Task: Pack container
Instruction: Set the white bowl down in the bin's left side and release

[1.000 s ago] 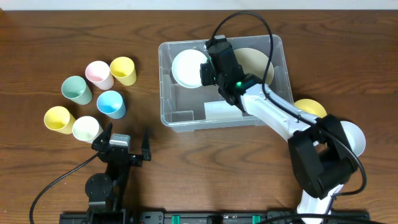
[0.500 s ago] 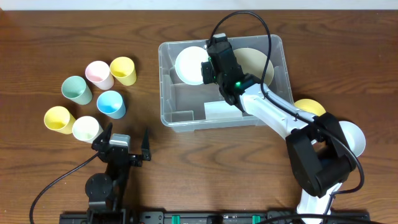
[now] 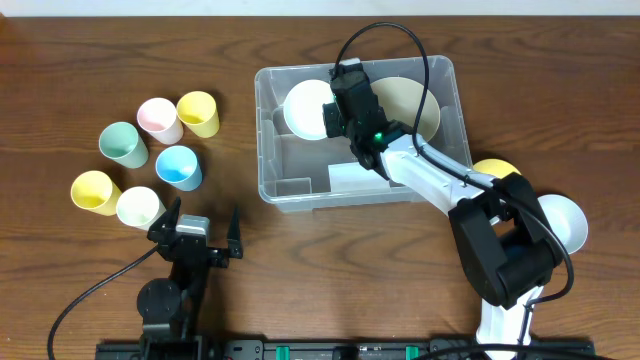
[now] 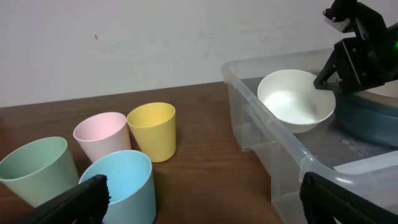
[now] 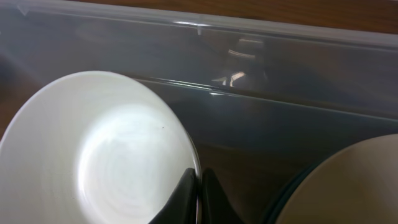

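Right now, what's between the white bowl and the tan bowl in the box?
The right claw, shut on the white bowl, fills that gap; the tan bowl is on its other side. The overhead view shows it.

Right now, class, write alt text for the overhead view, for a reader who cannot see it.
The right gripper grips a white bowl by its rim inside the clear container, next to a cream bowl. Six pastel cups stand on the wooden table to the container's left, near the open left gripper.
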You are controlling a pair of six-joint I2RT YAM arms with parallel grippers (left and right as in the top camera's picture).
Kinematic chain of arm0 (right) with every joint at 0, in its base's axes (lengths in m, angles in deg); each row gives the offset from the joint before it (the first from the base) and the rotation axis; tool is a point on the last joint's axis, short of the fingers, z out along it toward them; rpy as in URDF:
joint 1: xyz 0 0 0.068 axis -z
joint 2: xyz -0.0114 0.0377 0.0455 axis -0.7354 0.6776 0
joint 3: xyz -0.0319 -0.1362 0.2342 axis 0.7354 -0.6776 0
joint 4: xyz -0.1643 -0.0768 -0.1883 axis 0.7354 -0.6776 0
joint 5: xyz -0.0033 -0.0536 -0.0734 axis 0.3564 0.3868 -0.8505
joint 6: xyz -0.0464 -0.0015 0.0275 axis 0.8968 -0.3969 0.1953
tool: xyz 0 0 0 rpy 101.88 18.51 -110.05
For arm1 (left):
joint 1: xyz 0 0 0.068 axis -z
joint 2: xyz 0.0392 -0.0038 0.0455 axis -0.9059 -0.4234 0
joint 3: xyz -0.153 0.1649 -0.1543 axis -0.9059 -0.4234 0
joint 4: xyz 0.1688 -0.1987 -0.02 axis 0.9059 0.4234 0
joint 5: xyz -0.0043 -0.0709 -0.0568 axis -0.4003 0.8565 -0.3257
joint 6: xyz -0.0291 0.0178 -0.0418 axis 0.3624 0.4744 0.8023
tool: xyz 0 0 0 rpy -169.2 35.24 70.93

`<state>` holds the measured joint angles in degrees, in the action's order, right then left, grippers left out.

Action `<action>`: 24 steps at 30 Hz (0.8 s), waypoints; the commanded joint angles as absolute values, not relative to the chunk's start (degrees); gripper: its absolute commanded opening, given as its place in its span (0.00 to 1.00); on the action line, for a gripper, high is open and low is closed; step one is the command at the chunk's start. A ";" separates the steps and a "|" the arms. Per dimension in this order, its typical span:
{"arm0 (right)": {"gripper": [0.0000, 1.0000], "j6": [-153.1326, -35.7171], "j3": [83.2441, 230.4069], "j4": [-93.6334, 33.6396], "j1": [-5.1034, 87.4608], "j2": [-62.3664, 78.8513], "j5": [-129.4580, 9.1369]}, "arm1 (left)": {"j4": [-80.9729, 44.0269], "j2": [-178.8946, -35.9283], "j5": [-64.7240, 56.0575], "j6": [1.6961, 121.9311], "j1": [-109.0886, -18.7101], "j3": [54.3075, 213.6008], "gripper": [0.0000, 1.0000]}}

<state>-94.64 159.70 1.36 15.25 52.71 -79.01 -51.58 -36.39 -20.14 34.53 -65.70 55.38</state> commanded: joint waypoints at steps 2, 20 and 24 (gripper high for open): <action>0.21 -93.90 159.87 1.95 15.57 53.63 -80.02 | -49.74 -36.04 -19.48 34.18 -66.01 54.31 0.98; 0.47 -91.63 166.48 -4.48 15.44 47.27 -73.92 | -49.74 -36.06 -19.48 34.18 -66.01 54.31 0.98; 0.52 -91.65 169.49 -12.70 16.05 40.36 -73.96 | -49.74 -36.06 -19.48 34.18 -66.01 54.31 0.98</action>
